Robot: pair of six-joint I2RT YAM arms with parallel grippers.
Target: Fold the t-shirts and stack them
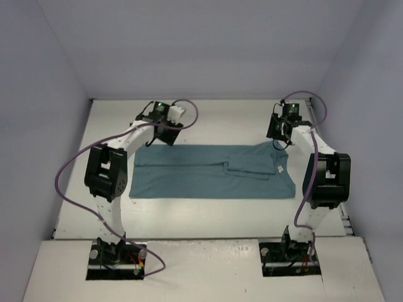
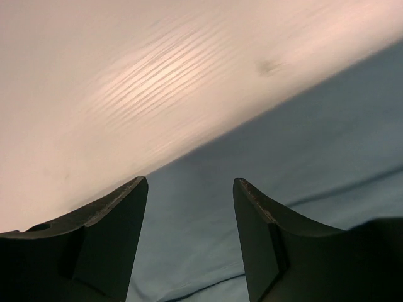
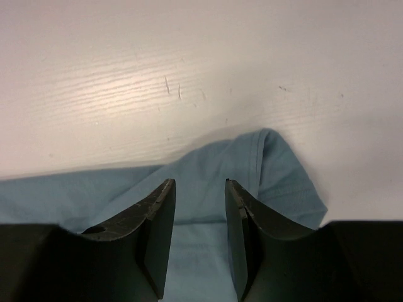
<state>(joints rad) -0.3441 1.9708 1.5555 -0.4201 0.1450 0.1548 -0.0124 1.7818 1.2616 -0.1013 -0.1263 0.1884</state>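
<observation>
Loosely folded t-shirt point(image 1: 213, 171), far edge just below both parted jaws

Both wrist views cut off the t-shirt point(image 2: 327, 163).

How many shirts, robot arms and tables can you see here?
Blue shirt: 1
Robot arms: 2
White table: 1
Total: 4
</observation>
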